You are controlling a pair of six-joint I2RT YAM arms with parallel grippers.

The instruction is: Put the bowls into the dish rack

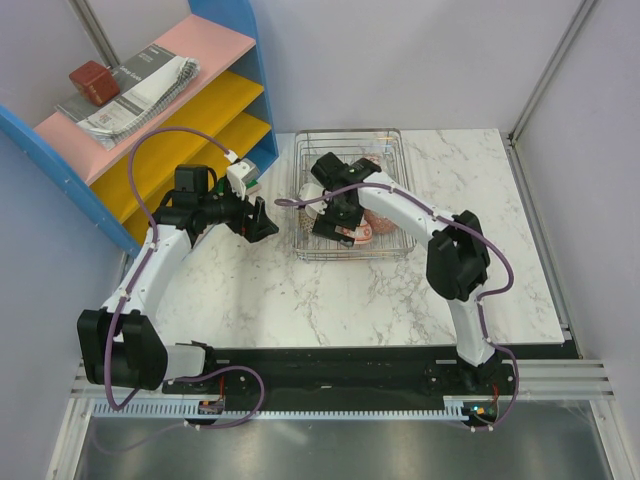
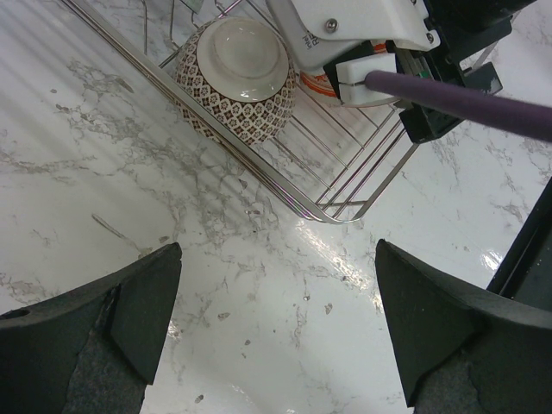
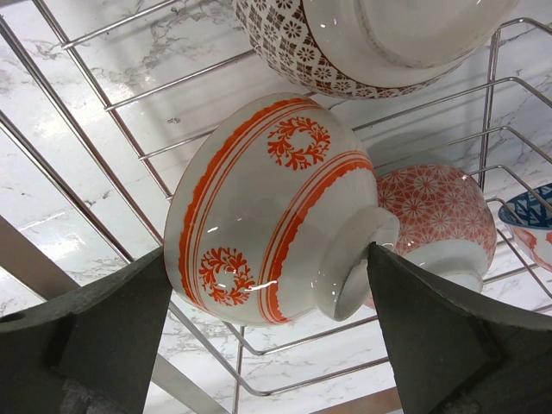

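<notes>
Right gripper (image 3: 267,259): dark fingers (image 3: 103,336) spread wide either side of red-orange floral bowl (image 3: 267,207), one at its rim, one at its foot; whether they clamp it cannot be told. Bowl lies on its side inside dish rack (image 3: 86,181). Also in rack: beige-grey patterned bowl (image 3: 345,34), tipped over; red star-patterned bowl (image 3: 431,207); blue patterned bowl (image 3: 530,216), partly cut off. Left gripper (image 2: 276,285): jaws apart, empty, over marble table (image 2: 259,345) beside the rack's corner.
</notes>
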